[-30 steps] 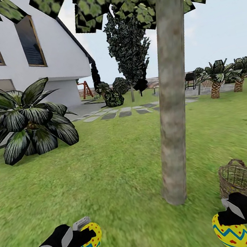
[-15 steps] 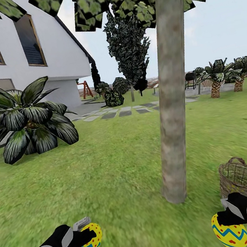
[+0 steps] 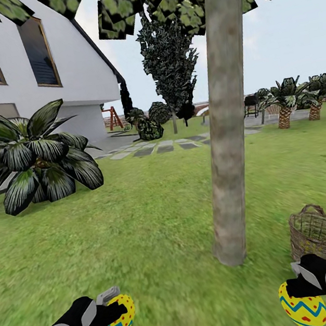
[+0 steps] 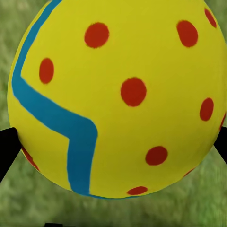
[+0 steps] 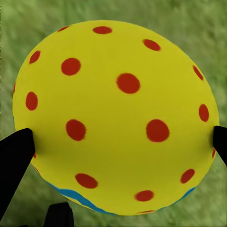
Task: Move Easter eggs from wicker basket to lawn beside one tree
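Yellow Easter eggs (image 3: 119, 324) (image 3: 304, 311) sit clamped in both jaws beside the tree (image 3: 226, 137).

I find no readable text, label, brand, number or sign in any view. The eggs I hold carry only painted red dots and a blue zigzag band, not characters. The house wall at the upper left of the head view bears no lettering.
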Robot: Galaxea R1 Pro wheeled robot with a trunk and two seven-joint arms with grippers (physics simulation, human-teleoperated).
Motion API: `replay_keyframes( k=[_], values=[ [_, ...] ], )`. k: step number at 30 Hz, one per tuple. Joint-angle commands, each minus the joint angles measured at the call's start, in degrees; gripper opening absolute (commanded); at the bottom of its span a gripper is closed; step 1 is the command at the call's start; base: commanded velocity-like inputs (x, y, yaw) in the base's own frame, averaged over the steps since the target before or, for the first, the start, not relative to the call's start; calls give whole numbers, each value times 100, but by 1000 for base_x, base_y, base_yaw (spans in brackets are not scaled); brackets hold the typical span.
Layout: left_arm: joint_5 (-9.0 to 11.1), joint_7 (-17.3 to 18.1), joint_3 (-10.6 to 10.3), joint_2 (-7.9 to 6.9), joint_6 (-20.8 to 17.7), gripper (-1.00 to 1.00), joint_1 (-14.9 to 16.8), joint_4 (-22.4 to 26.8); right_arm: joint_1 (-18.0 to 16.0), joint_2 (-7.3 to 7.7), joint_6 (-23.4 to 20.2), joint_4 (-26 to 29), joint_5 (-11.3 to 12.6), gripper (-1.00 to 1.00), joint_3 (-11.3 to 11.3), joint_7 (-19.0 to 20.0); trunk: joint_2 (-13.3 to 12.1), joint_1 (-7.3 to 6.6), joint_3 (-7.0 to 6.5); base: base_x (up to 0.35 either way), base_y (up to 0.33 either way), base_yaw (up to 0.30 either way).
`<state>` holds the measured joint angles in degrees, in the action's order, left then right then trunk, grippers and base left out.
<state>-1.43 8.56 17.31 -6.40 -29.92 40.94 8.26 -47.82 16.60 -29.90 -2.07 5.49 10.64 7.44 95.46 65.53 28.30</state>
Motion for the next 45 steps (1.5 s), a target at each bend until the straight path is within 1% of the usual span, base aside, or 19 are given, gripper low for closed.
replay_keyframes(
  k=[1, 26, 30, 45],
  values=[
    [-24, 23, 20, 2, -26, -100, 2, 9, -8, -3, -8, -9, 57, -100, 52, 21, 45, 22, 25, 0, 0, 0],
    [-24, 23, 18, 27, -23, -100, 2, 0, -8, -26, -7, -6, 57, -100, 52, 20, 1048, 571, 474, 0, 0, 0],
    [-31, 15, 18, 66, -22, -100, 2, 0, -8, -26, -7, -4, 57, -100, 52, 20, 1208, 659, 546, 0, 0, 0],
    [-32, 5, 18, 83, -23, -100, 2, -9, -8, -26, 35, -5, 53, -100, 52, 20, 1810, 989, 815, 0, 0, 0]
  ],
)
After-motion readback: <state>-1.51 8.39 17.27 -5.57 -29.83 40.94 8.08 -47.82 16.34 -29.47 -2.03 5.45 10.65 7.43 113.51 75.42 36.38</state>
